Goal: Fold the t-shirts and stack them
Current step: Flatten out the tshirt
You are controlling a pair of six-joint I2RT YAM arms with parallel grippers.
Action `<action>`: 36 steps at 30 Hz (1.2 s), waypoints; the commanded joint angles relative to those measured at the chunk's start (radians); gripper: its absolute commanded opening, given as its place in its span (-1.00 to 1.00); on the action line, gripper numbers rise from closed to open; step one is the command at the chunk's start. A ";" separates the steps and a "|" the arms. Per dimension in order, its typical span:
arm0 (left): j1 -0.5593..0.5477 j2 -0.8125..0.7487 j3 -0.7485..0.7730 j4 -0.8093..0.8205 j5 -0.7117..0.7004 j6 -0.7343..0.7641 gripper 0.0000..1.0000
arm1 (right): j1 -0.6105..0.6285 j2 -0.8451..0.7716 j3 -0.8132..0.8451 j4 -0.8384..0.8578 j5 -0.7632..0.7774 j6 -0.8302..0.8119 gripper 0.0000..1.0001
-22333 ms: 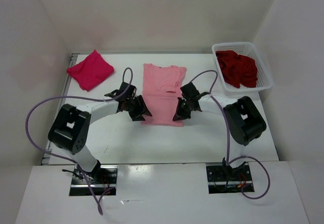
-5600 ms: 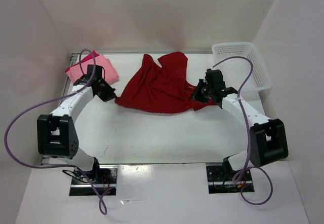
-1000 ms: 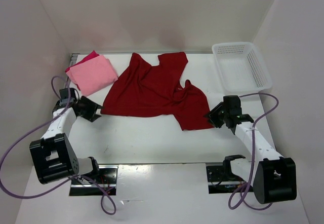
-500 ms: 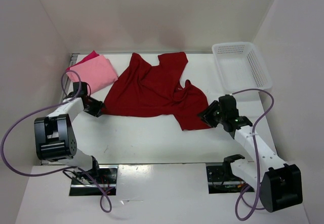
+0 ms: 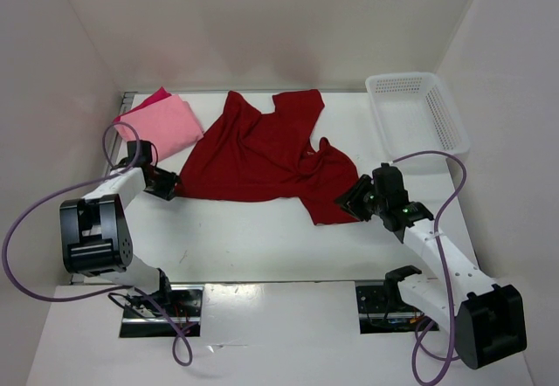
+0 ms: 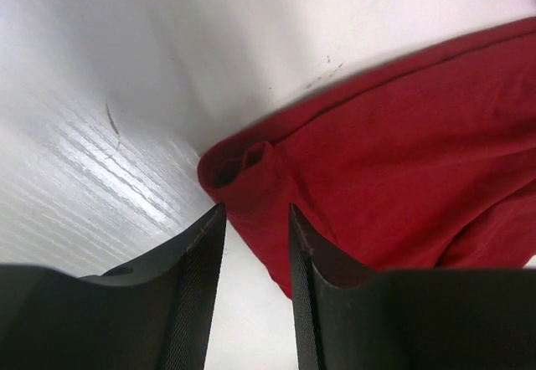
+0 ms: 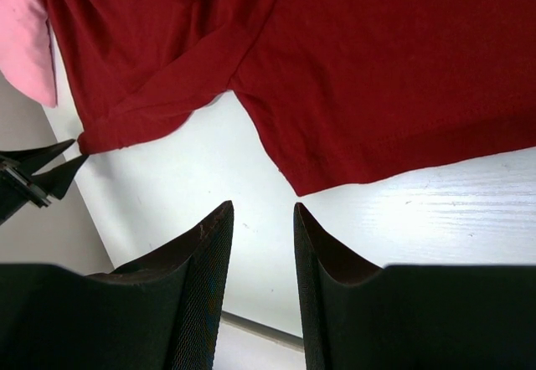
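Note:
The dark red t-shirt (image 5: 262,155) lies spread and wrinkled on the table's middle. My left gripper (image 5: 172,185) is at its left corner; in the left wrist view the jaws (image 6: 255,213) stand open, with the rolled corner (image 6: 243,165) just ahead of the tips. My right gripper (image 5: 347,201) is at the lower right corner, open (image 7: 262,209) and a little short of the hem's tip (image 7: 303,187). The folded salmon pink t-shirt (image 5: 162,128) rests at the back left on the crimson-pink one (image 5: 150,99), of which only an edge shows.
The white lattice basket (image 5: 417,115) stands at the back right with nothing in it. White walls close in the table (image 5: 244,237) on three sides. My left gripper's tips (image 7: 38,173) show at the left edge of the right wrist view.
My left gripper has moved right, up to the shirt's left corner. My right gripper has moved left and slightly away from me, toward the lower right corner. The shirts have not moved.

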 commanded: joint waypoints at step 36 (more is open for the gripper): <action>0.024 0.172 0.093 0.036 -0.020 -0.050 -0.24 | 0.012 -0.008 -0.012 0.055 -0.022 -0.022 -0.19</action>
